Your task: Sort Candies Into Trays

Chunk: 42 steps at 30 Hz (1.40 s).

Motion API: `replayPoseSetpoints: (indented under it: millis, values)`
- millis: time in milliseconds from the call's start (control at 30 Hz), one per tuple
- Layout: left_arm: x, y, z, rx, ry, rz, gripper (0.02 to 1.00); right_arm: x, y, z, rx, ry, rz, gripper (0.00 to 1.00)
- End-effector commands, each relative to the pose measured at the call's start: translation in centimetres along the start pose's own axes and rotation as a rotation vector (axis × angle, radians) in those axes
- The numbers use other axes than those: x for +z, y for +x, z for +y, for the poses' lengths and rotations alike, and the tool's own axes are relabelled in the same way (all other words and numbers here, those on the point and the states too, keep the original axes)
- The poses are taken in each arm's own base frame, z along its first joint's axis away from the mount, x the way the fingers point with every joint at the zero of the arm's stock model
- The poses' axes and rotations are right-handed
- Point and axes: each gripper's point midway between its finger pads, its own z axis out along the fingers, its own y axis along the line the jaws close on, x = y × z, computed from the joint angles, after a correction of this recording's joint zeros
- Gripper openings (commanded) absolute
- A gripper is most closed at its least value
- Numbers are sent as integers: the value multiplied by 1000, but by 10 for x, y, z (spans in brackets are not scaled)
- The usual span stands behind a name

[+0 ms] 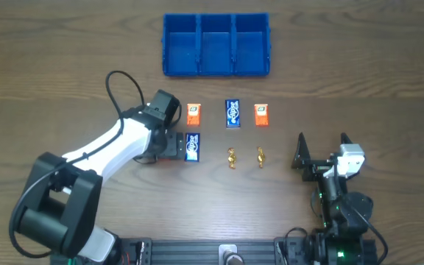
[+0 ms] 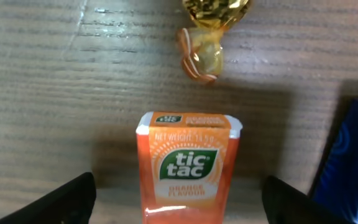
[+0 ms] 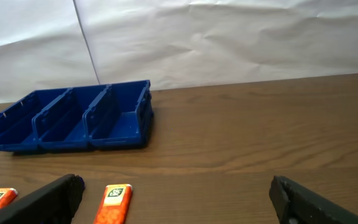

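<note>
Orange candy box (image 2: 188, 165), inside open left pincer (image 2: 188, 205)

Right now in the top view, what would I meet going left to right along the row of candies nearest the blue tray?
first orange box → blue pack → second orange box

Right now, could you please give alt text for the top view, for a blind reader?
On a wooden table lie two orange boxes, two blue boxes and two gold-wrapped sweets. The left tool is by the leftmost ones, the right tool apart; a blue three-bin tray sits beyond.
</note>
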Motion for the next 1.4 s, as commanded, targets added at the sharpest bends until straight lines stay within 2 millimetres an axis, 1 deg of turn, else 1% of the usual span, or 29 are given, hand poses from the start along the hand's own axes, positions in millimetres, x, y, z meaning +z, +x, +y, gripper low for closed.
replayPoseSetpoints:
  millis: [33,133,167,200,267,333,367,433,500,533,567,600,633,667,700,733,767,800,833,900,967,1033,1133,1233,1267,1333,1400]
  values:
    - [2,-7,-1,-20,-16,-10,706,0,1,1,-15,-5,2,998]
    - [2,-7,-1,-23,-16,-10,481,0,1,1,-15,-5,2,998]
    - [2,-7,-1,-23,-16,-10,432,0,1,1,-15,-5,2,998]
    - [2,-7,-1,-24,-16,-11,402,0,1,1,-15,-5,2,998]
    - [1,-8,-2,-33,-14,-14,375,0,1,1,-15,-5,2,998]
    - [-7,-17,-6,-39,0,-41,356,0,1,1,-15,-5,2,998]
    - [-26,-33,-13,-51,25,-95,354,0,1,1,-15,-5,2,998]
    - [-55,-53,-18,-73,30,-175,356,0,1,1,-15,-5,2,998]
    - [-113,-88,-23,-99,23,-323,356,0,1,1,-15,-5,2,998]
    - [-128,-98,-24,-112,23,-358,360,0,1,1,-15,-5,2,998]
    - [-150,-113,-28,-122,28,-403,362,0,1,1,-15,-5,2,998]
    - [-167,-127,-30,-130,26,-439,362,0,1,1,-15,-5,2,998]
    - [-188,-148,-33,-137,14,-474,358,0,1,1,-15,-5,2,998]
    - [-201,-166,-36,-127,5,-495,360,0,1,1,-15,-5,2,998]
    - [-209,-181,-40,-115,4,-507,362,0,1,1,-15,-5,2,998]
    - [-216,-199,-45,-104,3,-518,364,0,1,1,-15,-5,2,998]
    - [-218,-220,-51,-103,10,-516,375,0,1,1,-15,-5,2,998]
    - [-216,-234,-54,-108,19,-508,378,0,1,1,-15,-5,2,998]
    - [-212,-242,-57,-102,31,-498,375,0,1,1,-15,-5,2,998]
    - [-195,-263,-65,-91,63,-472,373,0,1,1,-15,-5,2,998]
    - [-173,-275,-67,-91,72,-445,378,0,1,1,-15,-5,2,998]
    - [-153,-281,-64,-96,57,-421,375,0,1,1,-15,-5,2,998]
    - [-132,-283,-61,-92,38,-387,378,0,1,1,-15,-5,2,998]
    - [-121,-283,-60,-72,25,-369,391,0,1,1,-15,-5,2,998]
    - [-120,-283,-60,-72,25,-369,404,0,1,1,-15,-5,2,998]
    - [-120,-283,-60,-71,25,-369,544,0,1,1,-15,-5,2,998]
    - [-121,-284,-60,-72,27,-372,713,0,1,1,-15,-5,2,998]
